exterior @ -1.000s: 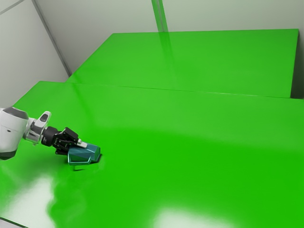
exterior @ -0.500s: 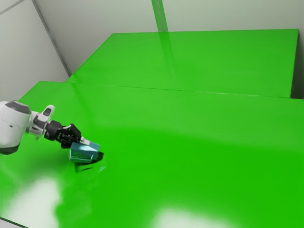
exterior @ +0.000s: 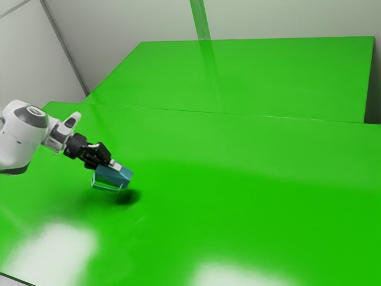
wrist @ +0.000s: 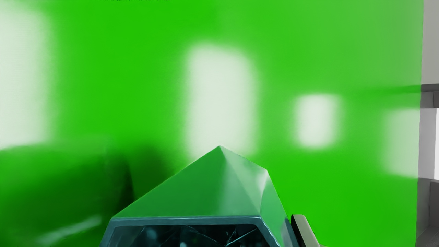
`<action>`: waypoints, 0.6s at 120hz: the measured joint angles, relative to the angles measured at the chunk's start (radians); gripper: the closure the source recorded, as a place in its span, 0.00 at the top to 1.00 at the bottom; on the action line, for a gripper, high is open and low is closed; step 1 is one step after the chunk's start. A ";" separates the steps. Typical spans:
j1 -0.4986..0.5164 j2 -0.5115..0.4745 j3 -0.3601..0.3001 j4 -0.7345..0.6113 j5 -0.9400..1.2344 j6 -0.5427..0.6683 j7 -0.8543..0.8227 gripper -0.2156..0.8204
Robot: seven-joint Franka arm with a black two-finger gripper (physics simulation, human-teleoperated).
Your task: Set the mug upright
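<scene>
Tool (exterior: 114,165) of mine is clamped on the mug (exterior: 113,176), a teal faceted thing, and it's got it up off the desk (exterior: 238,179). Mug's tipped over, not upright, with its handle (exterior: 109,189) low on the side facing the exterior camera and a dark shadow (exterior: 126,198) on the desk below it, apart from it. From the wrist view the mouth opens back toward my hand's camera, and one pale fingertip (wrist: 305,228) sits right against the outside wall.

Desk is seriously green, btw, and super glossy: big whitish glare patches (exterior: 47,256) all over it. Behind it there's a second green surface (exterior: 256,77), then pale grey walls (exterior: 297,18) with a dark seam (exterior: 65,53) at the corner and a green strip (exterior: 197,18) running up. Wrist view also catches some grey and white structure (wrist: 427,144) past the desk's edge.
</scene>
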 joint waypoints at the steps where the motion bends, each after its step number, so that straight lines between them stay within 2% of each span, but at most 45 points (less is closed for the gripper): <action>1: -0.008 -0.001 0.004 0.004 0.008 0.000 -0.002 0.04; 16: -0.167 0.001 0.106 0.045 0.123 0.021 -0.034 0.04; 25: -0.229 0.001 0.134 0.060 0.187 0.040 -0.058 0.04; 45: -0.306 -0.003 0.138 0.099 0.361 0.077 -0.135 0.04; 72: -0.341 -0.019 0.099 0.102 0.535 0.130 -0.258 0.04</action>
